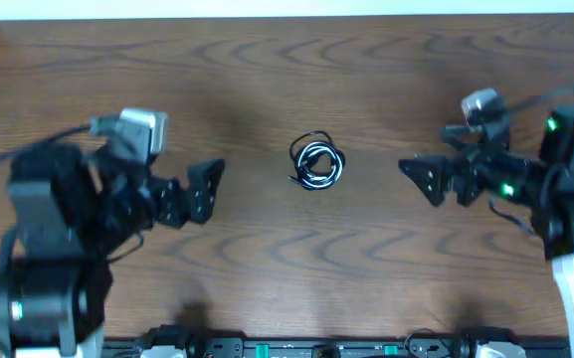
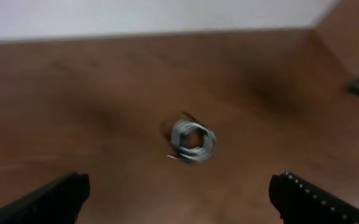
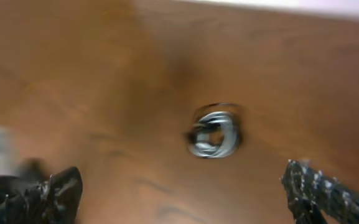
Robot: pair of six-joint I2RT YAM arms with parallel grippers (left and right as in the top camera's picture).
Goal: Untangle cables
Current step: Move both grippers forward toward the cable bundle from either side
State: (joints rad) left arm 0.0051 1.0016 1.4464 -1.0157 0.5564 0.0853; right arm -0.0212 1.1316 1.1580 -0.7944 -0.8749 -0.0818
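Overhead: small coiled black-and-white cable bundle (image 1: 316, 164) sits mid brown wood surface (image 1: 267, 60), between left hand (image 1: 210, 191) and right hand (image 1: 418, 179), touching neither. Left wrist: jaws spread, empty, bundle (image 2: 191, 140) ahead. Right wrist: same, blurry. Looks pre-grasp; next needs each hand pinching a separate strand.

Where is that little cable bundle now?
In the overhead view, the cable bundle lies centrally, between the left gripper and right gripper, touching neither.

Soft, fairly bright light falls evenly from above on my bench (image 1: 267, 268). The overhead view is sharp except my left arm (image 1: 48, 229), which smears. Both wrist views are badly blurred; the cables (image 2: 180, 135) look smudged there.
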